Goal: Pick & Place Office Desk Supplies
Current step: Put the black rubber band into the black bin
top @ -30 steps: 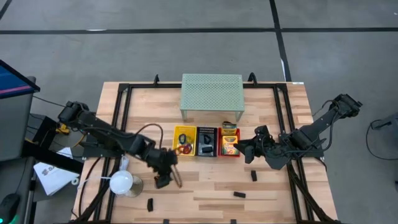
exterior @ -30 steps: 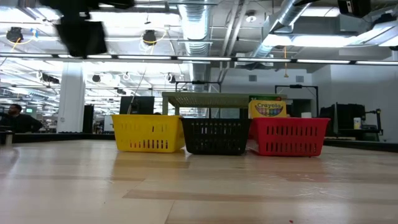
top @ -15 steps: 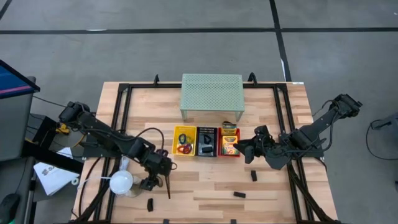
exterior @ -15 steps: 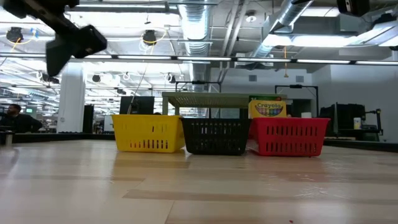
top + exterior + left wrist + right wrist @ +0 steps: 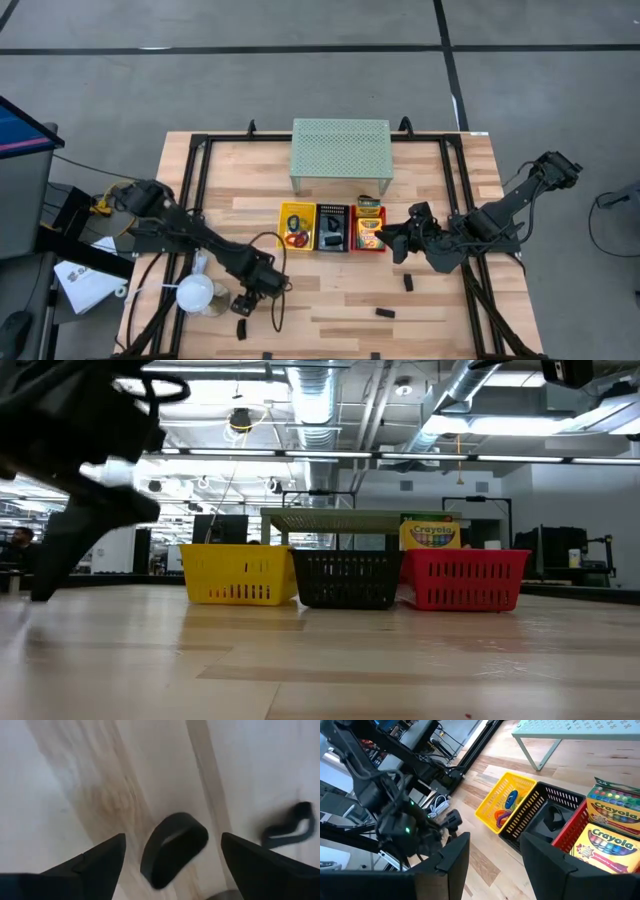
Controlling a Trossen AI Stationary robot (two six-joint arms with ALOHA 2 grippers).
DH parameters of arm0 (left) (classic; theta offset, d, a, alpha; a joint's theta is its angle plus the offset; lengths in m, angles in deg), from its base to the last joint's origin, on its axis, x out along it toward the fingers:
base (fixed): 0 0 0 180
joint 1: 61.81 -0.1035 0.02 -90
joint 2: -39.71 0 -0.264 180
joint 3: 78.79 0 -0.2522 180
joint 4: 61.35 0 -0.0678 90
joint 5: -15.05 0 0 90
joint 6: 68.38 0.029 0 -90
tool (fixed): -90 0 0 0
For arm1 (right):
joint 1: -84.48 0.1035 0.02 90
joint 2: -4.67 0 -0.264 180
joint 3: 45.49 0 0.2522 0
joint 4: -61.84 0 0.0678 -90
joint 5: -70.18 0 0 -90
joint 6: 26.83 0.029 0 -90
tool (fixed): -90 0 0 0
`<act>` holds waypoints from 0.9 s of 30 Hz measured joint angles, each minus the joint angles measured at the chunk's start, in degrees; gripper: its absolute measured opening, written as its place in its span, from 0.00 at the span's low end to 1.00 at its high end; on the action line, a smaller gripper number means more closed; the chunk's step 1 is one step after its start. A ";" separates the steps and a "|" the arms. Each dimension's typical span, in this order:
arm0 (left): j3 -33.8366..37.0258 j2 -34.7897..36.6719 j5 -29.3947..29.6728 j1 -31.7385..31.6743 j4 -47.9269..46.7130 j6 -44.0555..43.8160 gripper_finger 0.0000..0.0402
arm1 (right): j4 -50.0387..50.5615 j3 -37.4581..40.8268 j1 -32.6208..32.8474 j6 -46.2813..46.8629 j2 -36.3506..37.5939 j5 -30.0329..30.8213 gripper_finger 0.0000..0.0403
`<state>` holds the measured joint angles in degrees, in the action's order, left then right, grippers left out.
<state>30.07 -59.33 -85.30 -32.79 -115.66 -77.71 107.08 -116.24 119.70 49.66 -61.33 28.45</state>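
Observation:
My left gripper (image 5: pixel 246 306) (image 5: pixel 173 838) is open and hangs low over the table's near left part, next to the white lamp-like object. Its fingers stand on either side of a small black clip (image 5: pixel 172 847) (image 5: pixel 241 328) that lies flat on the wood, apart from both fingers. In the low view the left arm (image 5: pixel 80 490) is a dark blur on the left. My right gripper (image 5: pixel 396 241) (image 5: pixel 492 855) is open and waits beside the red basket (image 5: pixel 369 245), which holds crayon boxes (image 5: pixel 612 840). Coloured ring bands (image 5: pixel 506 807) lie in the yellow basket (image 5: pixel 283 225).
A black basket (image 5: pixel 332 228) stands between the yellow and red ones. More black clips (image 5: pixel 408 282) (image 5: pixel 385 313) lie loose on the near right part of the table. The white lamp-like object (image 5: pixel 197 293) stands close to the left arm. The pale green mesh shelf (image 5: pixel 340 150) is at the far edge.
My left gripper has moved down and toward the table's near edge, away from the yellow basket, until its fingers stand over the black clip beside the lamp-like object. In the low view the arm has sunk from the top of the picture almost to the table.

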 joint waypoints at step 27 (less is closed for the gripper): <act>0.08 2.41 5.46 0.21 2.77 -16.39 0.01 | -0.26 -0.02 0.00 0.02 0.00 -0.39 0.43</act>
<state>30.14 -56.92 -79.84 -32.58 -112.90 -94.09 106.82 -116.26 119.70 49.68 -61.33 28.06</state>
